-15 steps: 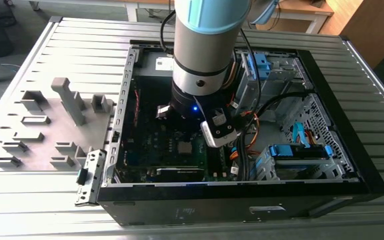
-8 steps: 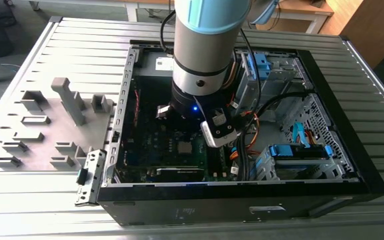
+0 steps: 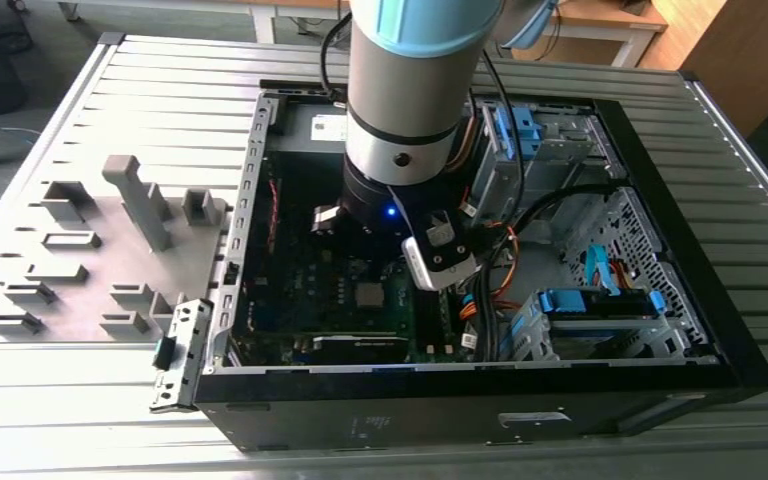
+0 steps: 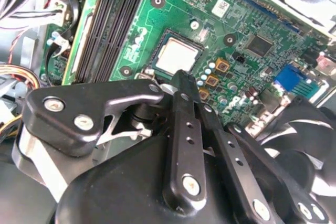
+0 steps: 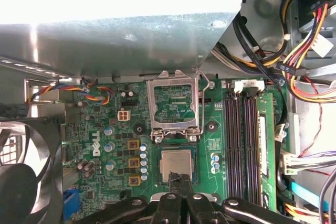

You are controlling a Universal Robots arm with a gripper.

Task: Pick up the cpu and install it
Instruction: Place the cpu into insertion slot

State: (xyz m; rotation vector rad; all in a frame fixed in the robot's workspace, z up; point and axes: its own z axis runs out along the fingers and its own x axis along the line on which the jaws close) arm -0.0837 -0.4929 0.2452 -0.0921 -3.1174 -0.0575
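First wrist view | square tan-grey cpu on green board | gripper pressed together

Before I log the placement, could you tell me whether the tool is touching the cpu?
Cannot tell. In the first wrist view the tool overlaps the edge of the cpu, hiding any contact or gap.
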